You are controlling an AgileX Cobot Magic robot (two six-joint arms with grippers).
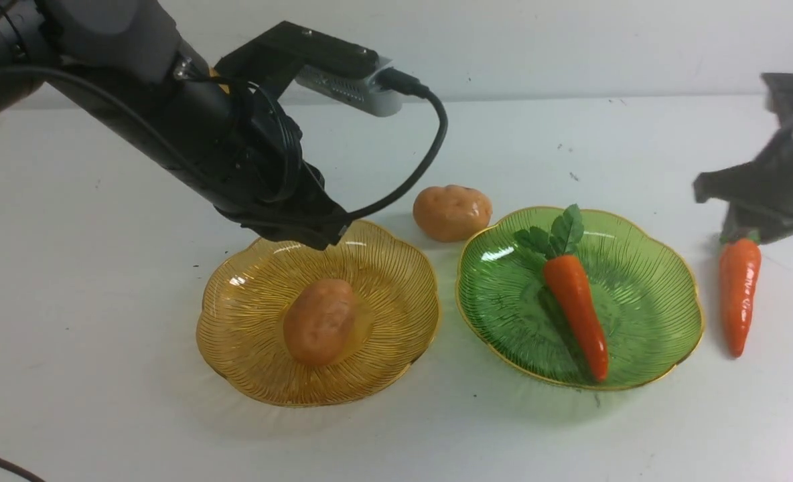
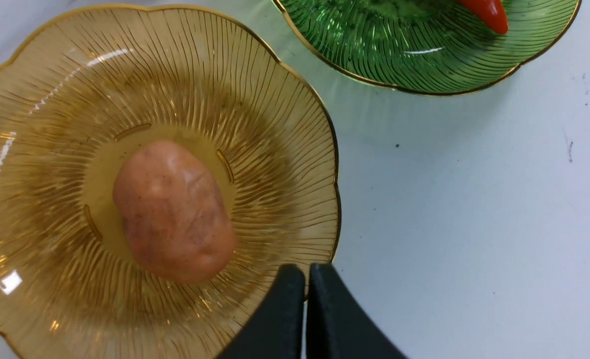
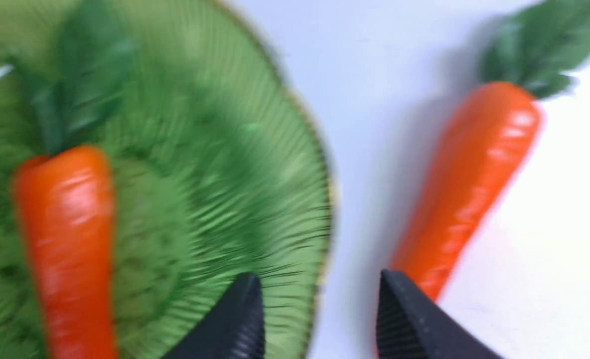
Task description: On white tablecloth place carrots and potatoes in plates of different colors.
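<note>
Amber plate (image 1: 386, 311) holds one potato (image 1: 319, 321); green plate (image 1: 644, 294) holds one carrot (image 1: 574, 301).

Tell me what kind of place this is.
Likely a robot lab bench staged for practice, not a kitchen: plain white tablecloth, toy carrot and toy potato, black robot arm overhead.

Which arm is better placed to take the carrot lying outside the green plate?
Right: the right tool hangs open near that carrot; the left tool is shut at the amber plate.
</note>
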